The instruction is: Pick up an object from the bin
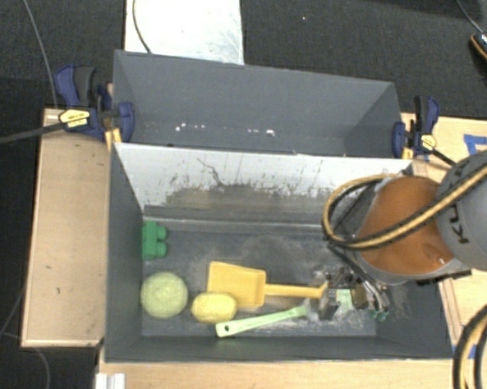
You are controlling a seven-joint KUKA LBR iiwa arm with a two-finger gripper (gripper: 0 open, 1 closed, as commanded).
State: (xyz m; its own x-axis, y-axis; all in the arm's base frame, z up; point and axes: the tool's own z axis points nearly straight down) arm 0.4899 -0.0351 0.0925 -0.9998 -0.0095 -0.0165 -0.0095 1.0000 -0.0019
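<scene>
— At least five loose things lie in that grey bin (224, 246), most toward the near wall. Why does the arm sit so low on the right?

— My guess: its orange cover (393, 232) hangs over the right end so that the pincer (332, 302) sits where the handle of the yellow scoop (236, 284) ends. The handle points straight at it, and a slim bar looks easy to grip.

— Is the pincer spread or pressed together?

— I cannot tell; its tip is a tangle of dark parts.

— What stands in the way?

— Not the greenish ball (164, 296) or the yellow oval lump (213, 307); both lie well apart, to the left. The pale green spoon-like tool (262, 320) is the trouble: it runs just beside the handle, its end by the pincer, so both might get caught. The small green block (153, 240) sits farthest off, by the left wall.
</scene>
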